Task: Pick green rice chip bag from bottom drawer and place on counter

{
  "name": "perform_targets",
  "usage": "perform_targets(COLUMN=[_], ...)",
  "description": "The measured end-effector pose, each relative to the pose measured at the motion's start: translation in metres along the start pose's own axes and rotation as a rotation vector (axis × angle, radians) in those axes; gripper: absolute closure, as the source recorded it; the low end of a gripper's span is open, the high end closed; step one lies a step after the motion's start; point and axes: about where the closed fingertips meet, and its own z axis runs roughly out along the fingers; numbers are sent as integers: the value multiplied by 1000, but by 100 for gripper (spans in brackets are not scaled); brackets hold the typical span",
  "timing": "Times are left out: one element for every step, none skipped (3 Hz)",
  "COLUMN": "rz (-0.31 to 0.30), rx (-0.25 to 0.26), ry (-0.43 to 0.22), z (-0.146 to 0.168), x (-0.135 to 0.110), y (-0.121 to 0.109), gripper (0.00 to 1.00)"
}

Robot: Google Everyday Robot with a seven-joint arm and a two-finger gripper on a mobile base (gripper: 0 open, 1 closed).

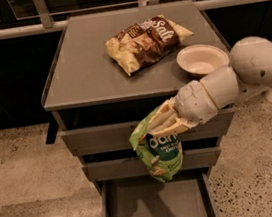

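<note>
My gripper (pixel 159 123) is shut on the top of the green rice chip bag (pixel 159 150). The bag hangs below the fingers, in front of the two upper drawer fronts and above the open bottom drawer (pixel 158 211), whose flat grey floor shows. My white arm reaches in from the right. The counter (pixel 83 72) is the grey top of the cabinet, behind and above the bag.
A brown-and-cream "Salt" chip bag (pixel 146 39) lies on the counter's middle. A pale bowl (pixel 202 60) sits at its front right corner, just above my wrist. A railing and dark windows run behind the cabinet. Speckled floor surrounds it.
</note>
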Motion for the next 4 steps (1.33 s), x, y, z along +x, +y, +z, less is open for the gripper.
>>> perform_targets(rz=[-104, -200, -280, -387], rx=[-15, -12, -2, 53], ry=[72, 156, 186, 174], z=[-11, -22, -32, -43], x=[-51, -98, -139, -189], y=[-9, -27, -56, -96], gripper=[100, 100, 100, 100])
